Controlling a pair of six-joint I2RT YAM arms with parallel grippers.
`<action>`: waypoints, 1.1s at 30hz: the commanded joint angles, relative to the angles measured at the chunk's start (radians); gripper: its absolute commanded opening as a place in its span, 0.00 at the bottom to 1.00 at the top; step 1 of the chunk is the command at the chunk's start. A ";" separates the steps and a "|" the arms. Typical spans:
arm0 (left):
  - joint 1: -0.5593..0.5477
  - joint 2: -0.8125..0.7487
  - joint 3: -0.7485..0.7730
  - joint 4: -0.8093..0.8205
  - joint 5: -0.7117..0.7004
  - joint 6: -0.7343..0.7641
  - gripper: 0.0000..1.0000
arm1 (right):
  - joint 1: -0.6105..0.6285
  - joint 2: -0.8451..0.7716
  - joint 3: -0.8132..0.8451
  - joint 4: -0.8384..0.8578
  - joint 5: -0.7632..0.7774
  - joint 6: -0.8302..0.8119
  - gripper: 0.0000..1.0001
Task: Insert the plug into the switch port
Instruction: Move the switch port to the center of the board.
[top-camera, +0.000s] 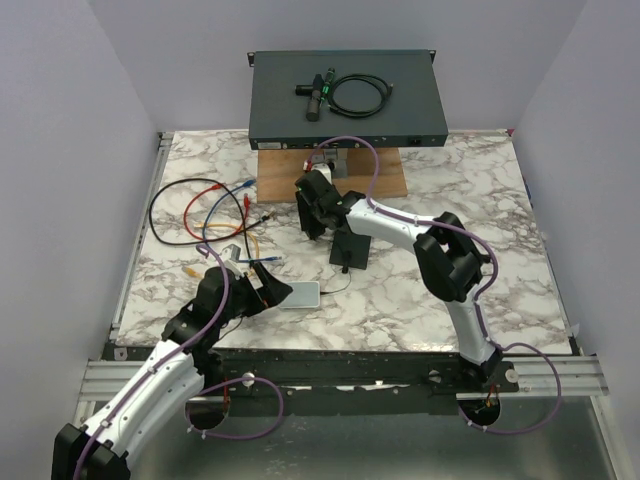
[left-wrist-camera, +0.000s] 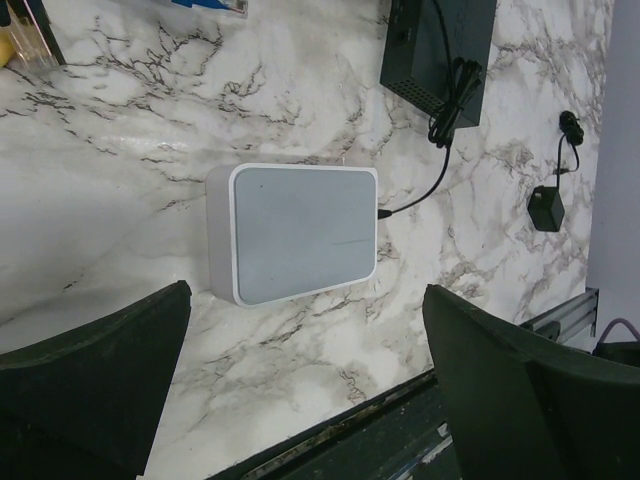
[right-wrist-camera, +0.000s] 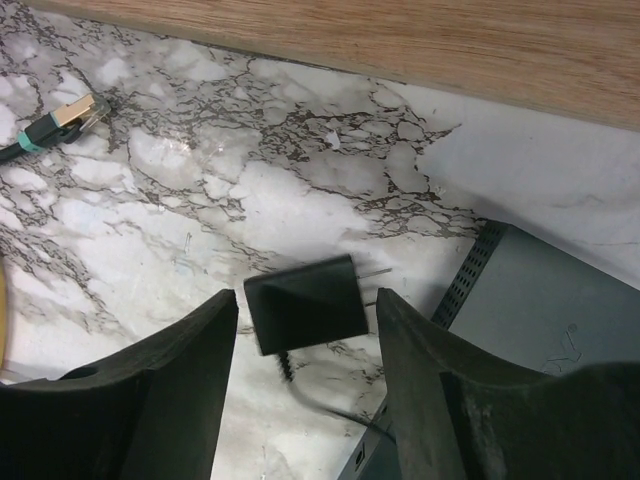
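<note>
Left gripper (left-wrist-camera: 308, 300) wide open, idle over the one white box (left-wrist-camera: 300, 230). Right gripper (right-wrist-camera: 308, 298) parted, straddling the one black plug (right-wrist-camera: 305, 315), which lies flat on the table (right-wrist-camera: 200, 180). Slim gaps show either side, so it isn't gripped. Step looks like release. Next: close, lift, carry ahead to the one rack switch (top-camera: 400, 110). Also one small dark box (top-camera: 352, 245) at its right finger, one cable end (right-wrist-camera: 70, 112) ahead-left, and roughly four loose cables (top-camera: 190, 185) further left.
</note>
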 joint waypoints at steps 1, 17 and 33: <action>0.008 0.013 0.019 0.015 -0.045 0.014 0.98 | -0.002 -0.020 -0.038 -0.013 -0.054 -0.033 0.62; 0.016 0.047 0.082 0.035 -0.090 0.080 0.99 | 0.046 -0.360 -0.301 -0.039 -0.122 -0.055 0.66; 0.055 0.344 0.153 0.319 0.039 0.194 0.95 | 0.219 -0.770 -0.877 0.202 -0.368 0.014 0.28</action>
